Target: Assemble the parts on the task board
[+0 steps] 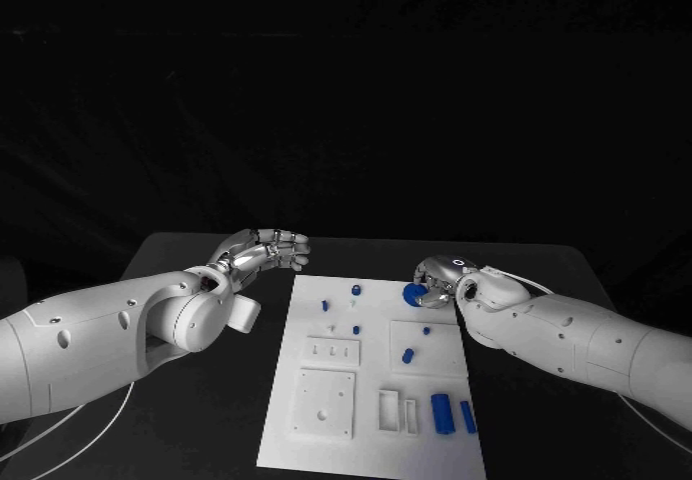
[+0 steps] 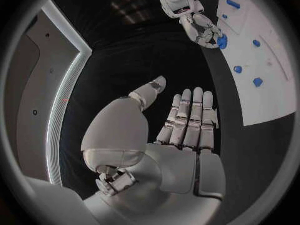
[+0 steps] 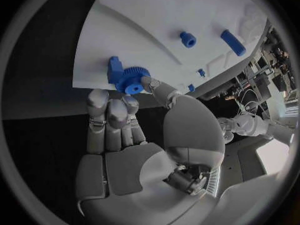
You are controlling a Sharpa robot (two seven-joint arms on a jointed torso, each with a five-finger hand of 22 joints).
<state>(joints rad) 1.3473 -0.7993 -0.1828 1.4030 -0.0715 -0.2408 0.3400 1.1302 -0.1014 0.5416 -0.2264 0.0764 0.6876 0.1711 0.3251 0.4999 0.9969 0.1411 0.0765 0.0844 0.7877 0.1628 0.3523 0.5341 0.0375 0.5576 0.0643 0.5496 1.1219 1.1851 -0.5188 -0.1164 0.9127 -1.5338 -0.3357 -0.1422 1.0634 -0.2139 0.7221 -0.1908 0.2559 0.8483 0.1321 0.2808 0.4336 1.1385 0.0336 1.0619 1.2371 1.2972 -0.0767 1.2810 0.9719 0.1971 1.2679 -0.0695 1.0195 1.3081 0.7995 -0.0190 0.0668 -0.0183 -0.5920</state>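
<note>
Most of the parts were unassembled, by my reading: small blue pieces [image 1: 408,354] lay scattered across the task board [image 1: 325,440], two blue cylinders [image 1: 443,413] loose at its near right. My right hand [image 1: 444,279] pinched a blue gear [image 3: 130,80] between thumb and fingertips over the board's far right edge. My left hand [image 1: 270,249] hovered off the far left corner, empty, fingers straight and pressed together.

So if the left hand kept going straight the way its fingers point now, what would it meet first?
Probably the table top: the left hand is open over bare black table, fingers aimed past the task board's edge. The board lies off to the side, though depth is unclear.
</note>
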